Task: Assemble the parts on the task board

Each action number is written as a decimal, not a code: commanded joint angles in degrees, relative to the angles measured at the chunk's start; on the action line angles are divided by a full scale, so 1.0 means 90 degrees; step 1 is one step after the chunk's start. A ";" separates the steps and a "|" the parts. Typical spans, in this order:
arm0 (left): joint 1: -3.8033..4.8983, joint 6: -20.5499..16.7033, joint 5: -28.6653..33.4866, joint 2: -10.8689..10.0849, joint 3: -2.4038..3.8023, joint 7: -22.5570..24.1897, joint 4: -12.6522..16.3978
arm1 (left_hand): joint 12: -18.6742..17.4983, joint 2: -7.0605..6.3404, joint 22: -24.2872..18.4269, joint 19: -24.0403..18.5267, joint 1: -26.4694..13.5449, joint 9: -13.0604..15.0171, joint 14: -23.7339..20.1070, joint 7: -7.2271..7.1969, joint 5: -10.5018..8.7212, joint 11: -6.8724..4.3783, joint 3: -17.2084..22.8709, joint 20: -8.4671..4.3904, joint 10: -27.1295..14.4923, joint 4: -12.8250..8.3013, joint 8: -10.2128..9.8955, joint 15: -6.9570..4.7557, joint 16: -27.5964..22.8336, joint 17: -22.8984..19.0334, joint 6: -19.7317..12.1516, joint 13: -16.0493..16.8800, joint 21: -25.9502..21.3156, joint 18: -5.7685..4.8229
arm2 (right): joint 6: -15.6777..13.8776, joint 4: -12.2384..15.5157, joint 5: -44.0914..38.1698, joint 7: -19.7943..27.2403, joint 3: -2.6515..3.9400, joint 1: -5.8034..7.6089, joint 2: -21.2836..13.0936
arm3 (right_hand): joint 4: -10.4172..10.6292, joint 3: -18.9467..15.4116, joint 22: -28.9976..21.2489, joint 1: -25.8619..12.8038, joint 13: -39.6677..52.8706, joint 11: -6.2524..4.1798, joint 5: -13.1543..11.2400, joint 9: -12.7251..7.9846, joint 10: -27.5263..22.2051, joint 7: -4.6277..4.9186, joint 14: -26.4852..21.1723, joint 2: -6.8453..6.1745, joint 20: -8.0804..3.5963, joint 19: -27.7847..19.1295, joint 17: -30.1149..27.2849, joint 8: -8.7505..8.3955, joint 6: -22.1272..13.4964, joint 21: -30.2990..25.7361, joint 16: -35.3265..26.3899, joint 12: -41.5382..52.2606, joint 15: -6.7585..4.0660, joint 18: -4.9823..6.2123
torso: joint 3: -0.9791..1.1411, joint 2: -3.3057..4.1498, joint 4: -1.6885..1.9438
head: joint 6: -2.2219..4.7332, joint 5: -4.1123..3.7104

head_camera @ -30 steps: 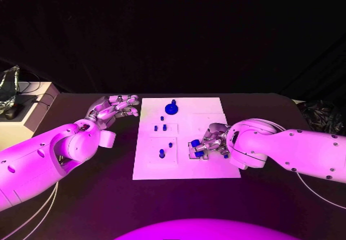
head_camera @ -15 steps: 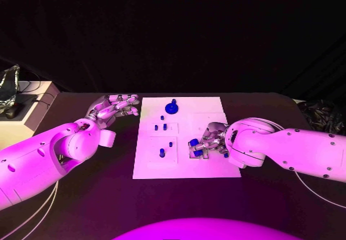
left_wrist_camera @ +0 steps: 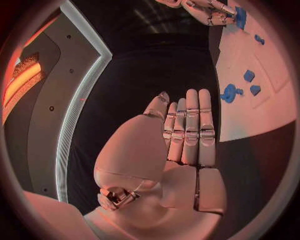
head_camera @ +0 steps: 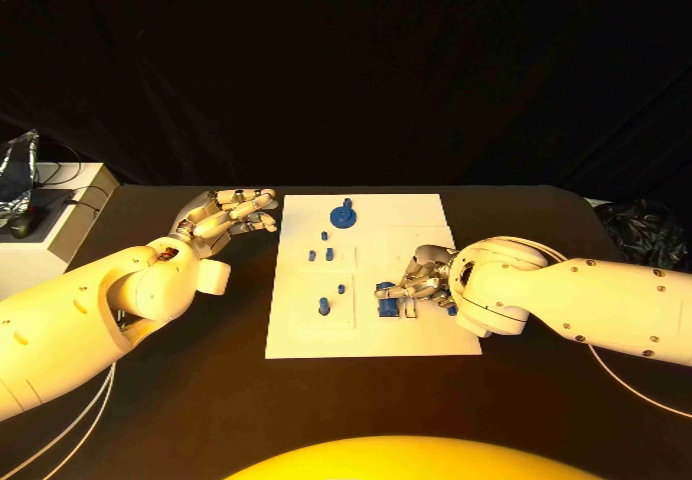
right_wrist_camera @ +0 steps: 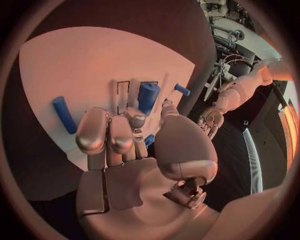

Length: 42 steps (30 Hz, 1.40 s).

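Observation:
The white task board (head_camera: 418, 225) lies in the middle of the table. A round blue part (head_camera: 342, 215) stands near its far edge, and several small blue parts (head_camera: 323, 305) sit down its left half. My right hand (head_camera: 423, 283) hovers over the board's right half, its thumb and a finger pinching a blue cylinder (right_wrist_camera: 147, 97) over a slot. More of the cylinder shows just below the finger. A long blue piece (right_wrist_camera: 64, 114) lies flat beside the hand. My left hand (head_camera: 231, 214) hovers off the board's far left corner with straight fingers, holding nothing.
A white box (head_camera: 51, 235) with a dark object on it stands at the table's left edge. The left wrist view shows the board's (left_wrist_camera: 262, 115) far end with the round part (left_wrist_camera: 230, 93) and, beyond, my right hand (left_wrist_camera: 209, 11).
My right hand has edged slightly left over the board with the blue cylinder at its fingertips. The left hand has stayed put.

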 commanded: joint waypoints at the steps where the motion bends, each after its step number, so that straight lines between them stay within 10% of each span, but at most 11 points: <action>1: -0.0009 0.0100 0.0039 0.0002 0.0003 0.0039 0.0020 | -0.0007 -0.0011 -0.0005 0.0030 -0.0053 0.0005 -0.0030 -0.0005 -0.0002 -0.0011 0.0006 0.0005 -0.0037 0.0048 -0.0022 0.0033 -0.0021 -0.0007 -0.0026 0.0009 -0.0038 -0.0006 | -0.0041 0.0018 -0.0116 0.0044 -0.0001 -0.0011 0.0003 | 0.0058 0.0130 0.0866 -0.0136 -0.0007 0.0000 -0.0224 -0.0003 -0.0045 0.0034 0.0037 -0.0189 -0.0023 0.0378 0.0014 -0.0026 -0.0015 -0.0011 -0.0029 -0.0015 0.0021 -0.0051 | -0.0001 0.0000 -0.0001 | 0.0000 -0.0002; 13: -0.0009 0.0100 0.0041 -0.0008 0.0003 0.0036 0.0028 | -0.0009 0.0013 -0.0007 0.0035 -0.0045 0.0007 -0.0033 -0.0011 0.0003 -0.0012 0.0029 0.0004 -0.0040 0.0060 -0.0021 0.0033 -0.0024 -0.0009 -0.0004 0.0008 -0.0048 -0.0006 | -0.0244 0.0163 -0.0137 0.0220 -0.0001 -0.0035 -0.0147 | 0.0070 0.0241 0.0875 -0.0324 -0.0005 -0.0011 -0.0579 0.0005 -0.0032 0.0024 0.0040 -0.0287 -0.0028 0.0384 0.0039 -0.0005 0.0005 0.0038 -0.0017 -0.0001 0.0017 -0.0056 | -0.0001 -0.0001 0.0002 | -0.0001 0.0000; 22: -0.0010 0.0091 0.0046 -0.0010 0.0003 0.0040 0.0021 | -0.0009 0.0013 -0.0007 0.0035 -0.0045 0.0007 -0.0033 -0.0011 0.0003 -0.0012 0.0029 0.0004 -0.0040 0.0060 -0.0021 0.0033 -0.0024 -0.0009 -0.0004 0.0008 -0.0048 -0.0006 | -0.0661 0.0505 0.0145 0.0829 0.0026 -0.0011 -0.0675 | -0.0696 -0.0225 0.0867 0.0308 -0.0013 -0.0013 0.0263 0.0008 -0.0025 0.0015 0.0040 0.0367 -0.0035 0.0375 -0.0013 -0.0006 0.0021 0.0015 -0.0051 0.0015 0.0008 -0.0056 | 0.0004 -0.0004 -0.0009 | 0.0028 0.0003; 28: -0.0014 0.0099 0.0050 0.0000 0.0003 0.0039 0.0011 | -0.0009 0.0013 -0.0007 0.0035 -0.0045 0.0007 -0.0033 -0.0011 0.0003 -0.0012 0.0029 0.0004 -0.0040 0.0060 -0.0021 0.0033 -0.0024 -0.0009 -0.0004 0.0008 -0.0048 -0.0006 | 0.0076 0.0539 0.0656 0.1301 0.0046 0.0141 -0.1082 | -0.1410 0.0203 0.0882 0.1086 0.0012 0.0005 0.0710 -0.0173 -0.0029 0.0069 0.0042 0.0859 -0.0027 0.0362 -0.0017 -0.0198 0.0022 0.0071 -0.0042 0.0054 0.0014 -0.0068 | 0.0006 -0.0005 -0.0015 | 0.0038 -0.0061; 33: -0.0022 0.0112 0.0051 0.0014 0.0003 0.0038 0.0007 | -0.0009 0.0013 -0.0007 0.0035 -0.0045 0.0007 -0.0033 -0.0011 0.0003 -0.0012 0.0029 0.0004 -0.0040 0.0060 -0.0021 0.0033 -0.0024 -0.0009 -0.0004 0.0008 -0.0048 -0.0006 | 0.0683 0.0427 0.0391 0.1171 0.0052 0.0224 -0.1427 | -0.1913 0.0716 0.0892 0.0889 0.0043 0.0021 0.0672 -0.1078 -0.0004 0.0101 0.0035 0.0790 -0.0011 0.0343 -0.0004 -0.0457 0.0266 0.0169 -0.0008 0.0069 0.0023 -0.0066 | 0.0000 -0.0003 -0.0013 | 0.0052 -0.0108; 42: -0.0030 0.0113 0.0049 0.0035 0.0003 0.0051 0.0013 | -0.0006 0.0001 -0.0005 0.0041 -0.0046 0.0007 -0.0030 -0.0015 0.0000 -0.0015 0.0035 0.0004 -0.0032 0.0069 -0.0020 0.0032 -0.0022 -0.0009 -0.0002 0.0010 -0.0058 -0.0007 | 0.0963 0.0219 -0.0756 0.0461 0.0032 0.0186 -0.1627 | -0.1837 0.1021 0.0921 0.0756 0.0065 -0.0019 0.0567 -0.1205 0.0048 0.0046 0.0040 0.0641 -0.0032 0.0348 0.0121 -0.0412 0.0379 0.0329 0.0054 0.0049 0.0013 -0.0090 | 0.0007 0.0003 -0.0004 | 0.0064 -0.0178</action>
